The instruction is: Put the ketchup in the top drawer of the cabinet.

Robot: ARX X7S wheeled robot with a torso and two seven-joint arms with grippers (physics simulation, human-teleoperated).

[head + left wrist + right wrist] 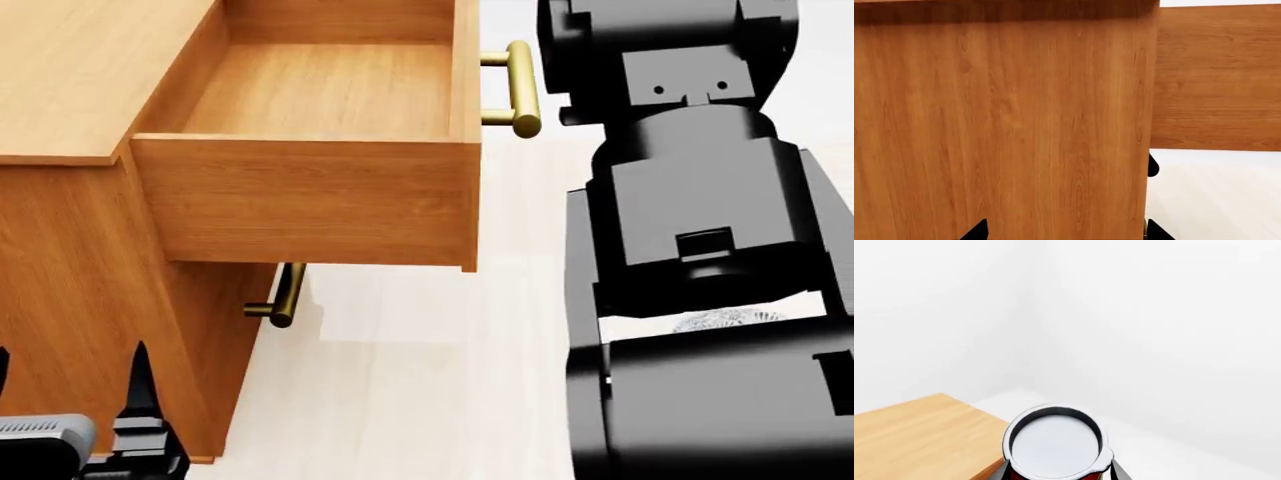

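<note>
The ketchup (1054, 445) is a can with a silver top and a red label, and it shows only in the right wrist view. My right gripper (1057, 476) is shut on it, with a black finger on each side. The cabinet (80, 70) stands at the left of the head view. Its top drawer (307, 200) is pulled out and looks empty, and its brass handle (523, 88) points toward my right arm (694, 250). My left gripper (1066, 231) is open and empty, low down and close to the cabinet's wooden side (1001, 125).
The lower drawer's brass handle (284, 295) sits under the open drawer. Pale floor (427, 380) lies between the cabinet and my right arm. The cabinet top (914, 435) shows to the left of the can in the right wrist view. White walls stand behind it.
</note>
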